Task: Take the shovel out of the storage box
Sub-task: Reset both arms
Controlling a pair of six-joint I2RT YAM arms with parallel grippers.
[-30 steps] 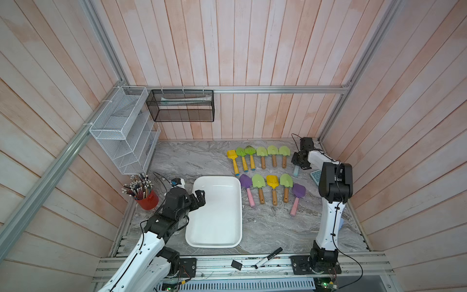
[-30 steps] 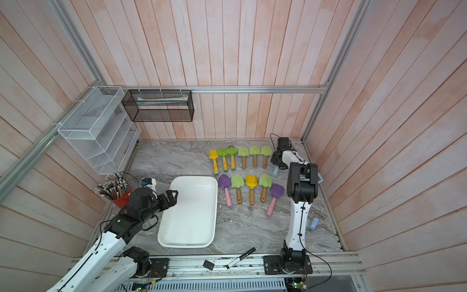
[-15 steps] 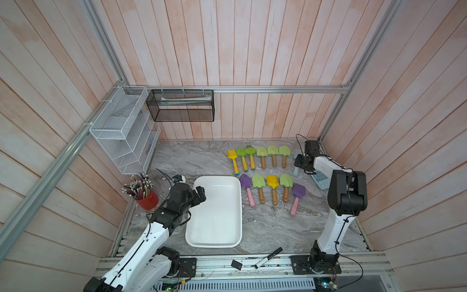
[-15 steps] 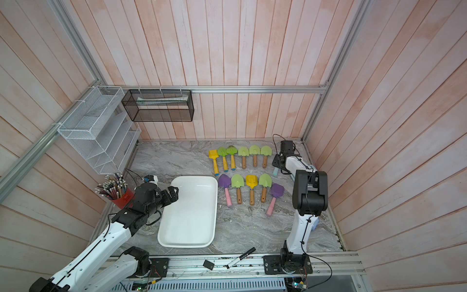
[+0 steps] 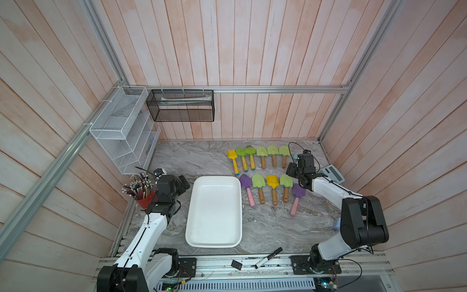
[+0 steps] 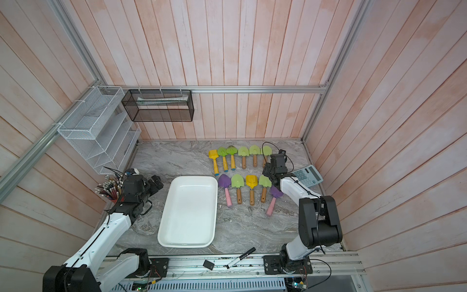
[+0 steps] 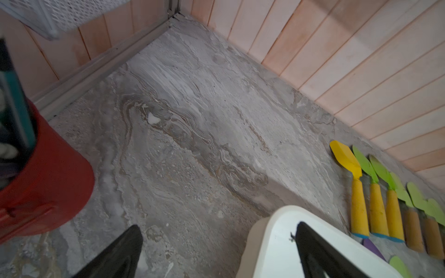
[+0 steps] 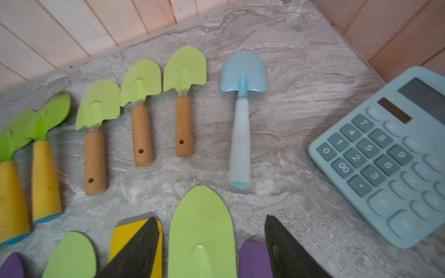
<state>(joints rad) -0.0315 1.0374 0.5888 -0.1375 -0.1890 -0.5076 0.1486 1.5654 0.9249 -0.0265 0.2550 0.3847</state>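
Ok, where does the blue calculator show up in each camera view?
Top view: calculator against the right wall, past the shovels.
Top view: same place, by the right wall.
Left wrist: not in it.
Right wrist: at the picture's right edge, partly cut off.
Shared landmark: the last green shovel in the back row.

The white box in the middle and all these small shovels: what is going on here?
The storage box is empty; the shovels lie in two rows on the table beside it. The right gripper is open above the end of the rows, near a light blue shovel and a calculator, holding nothing. The left gripper is open too, at the box's corner beside a red pencil cup.
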